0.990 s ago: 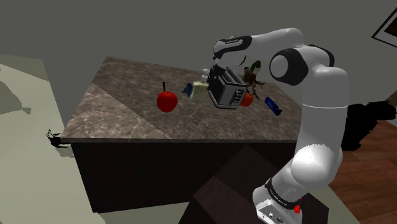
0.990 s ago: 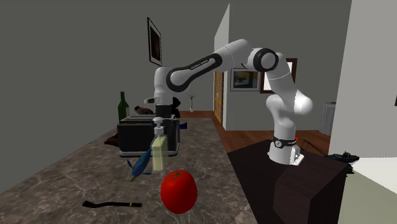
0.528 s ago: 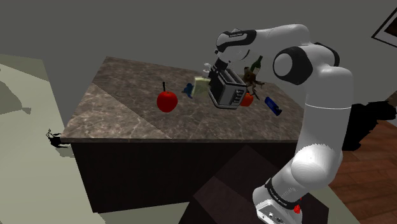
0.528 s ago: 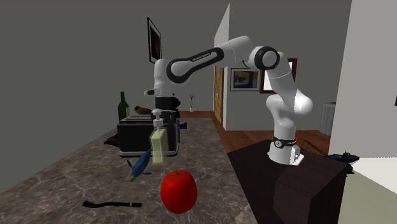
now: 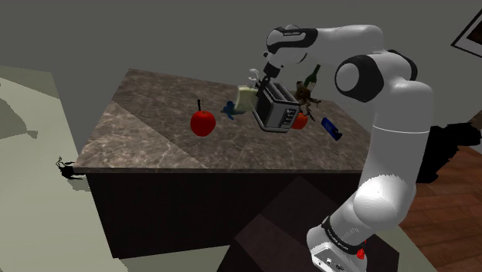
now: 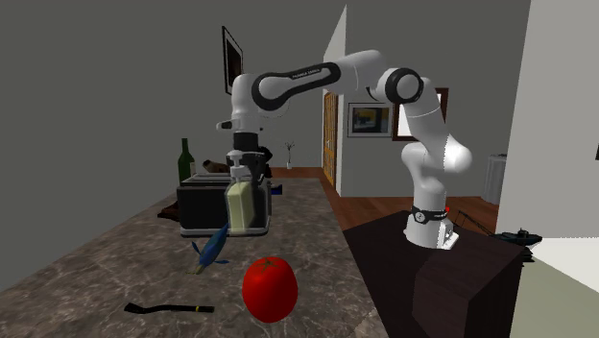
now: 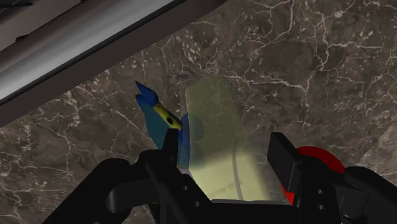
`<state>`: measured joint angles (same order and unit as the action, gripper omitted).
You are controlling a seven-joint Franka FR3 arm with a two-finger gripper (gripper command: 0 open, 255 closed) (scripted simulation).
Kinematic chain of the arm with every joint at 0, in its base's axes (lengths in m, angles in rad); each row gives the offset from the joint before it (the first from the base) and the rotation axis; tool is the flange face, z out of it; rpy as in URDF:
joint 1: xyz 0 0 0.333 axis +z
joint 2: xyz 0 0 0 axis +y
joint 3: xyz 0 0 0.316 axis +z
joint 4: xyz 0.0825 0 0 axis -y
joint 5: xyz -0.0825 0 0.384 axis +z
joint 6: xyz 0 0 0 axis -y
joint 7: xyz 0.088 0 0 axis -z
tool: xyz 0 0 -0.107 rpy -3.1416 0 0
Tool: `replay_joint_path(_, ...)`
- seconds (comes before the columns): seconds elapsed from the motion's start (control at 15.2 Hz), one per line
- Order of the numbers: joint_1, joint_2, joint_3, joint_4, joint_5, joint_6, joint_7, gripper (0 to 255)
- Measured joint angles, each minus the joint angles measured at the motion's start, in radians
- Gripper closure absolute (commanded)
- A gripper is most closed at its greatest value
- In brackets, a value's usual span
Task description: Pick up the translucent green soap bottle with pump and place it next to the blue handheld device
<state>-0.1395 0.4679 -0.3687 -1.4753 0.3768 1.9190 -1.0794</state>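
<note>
Wrist view: my claw [image 7: 224, 151] grips the pale green soap bottle [image 7: 215, 121], now lifted higher off the marble counter [image 7: 305, 57] than a second ago, hanging near the blue bird figurine; I'd next lower it alongside the blue handheld device.

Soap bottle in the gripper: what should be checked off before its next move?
1. Gripper shut on the soap bottle, near its pump: ok.
2. Bottle hanging upright: ok.
3. Bottle lifted off the counter: ok, judging by the second exterior view.
4. Blue handheld device located, lying on the counter beyond the toaster: ok.
5. Gap between the bottle and the toaster behind it: cannot tell.
</note>
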Motion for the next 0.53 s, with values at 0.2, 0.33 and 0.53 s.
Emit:
replay_joint_path(0.2, 0.000, -0.011, -0.003, 0.022, -0.007, -0.032, 0.010, 255)
replay_joint_path(0.33, -0.001, -0.018, -0.005, 0.041, -0.011, -0.056, 0.015, 255)
replay_joint_path(0.53, -0.004, -0.020, -0.006, 0.078, -0.015, -0.093, 0.025, 255)
